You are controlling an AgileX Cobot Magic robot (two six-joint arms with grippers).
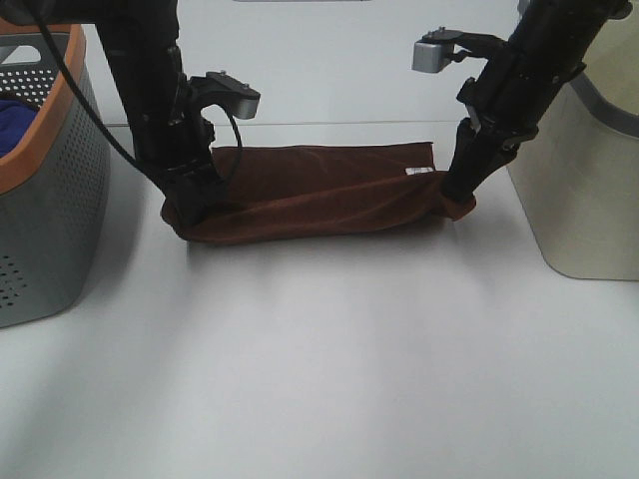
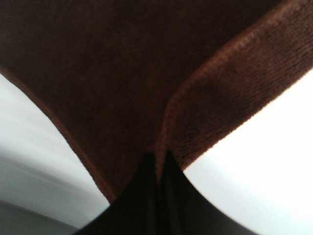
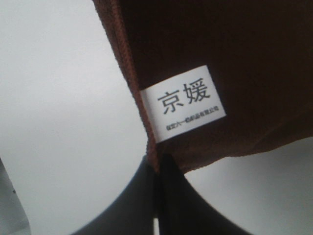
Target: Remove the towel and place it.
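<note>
Bright even light, soft shadows — wrist views blurred

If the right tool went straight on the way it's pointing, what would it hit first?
The right tool is pinching the brown towel, so next is likely the white table right under that edge.

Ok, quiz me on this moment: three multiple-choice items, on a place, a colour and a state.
1. The towel's white label sits: A by the right gripper; B mid-towel; C at the opposite end.
2. The towel is: A blue; B brown; C green.
3. The left gripper is: A open above the towel; B shut on the towel's edge; C empty.
Key: 1 A, the label shows right beside that gripper; 2 B, brown in every view; 3 B, its wrist view shows it pinching the edge.
</note>
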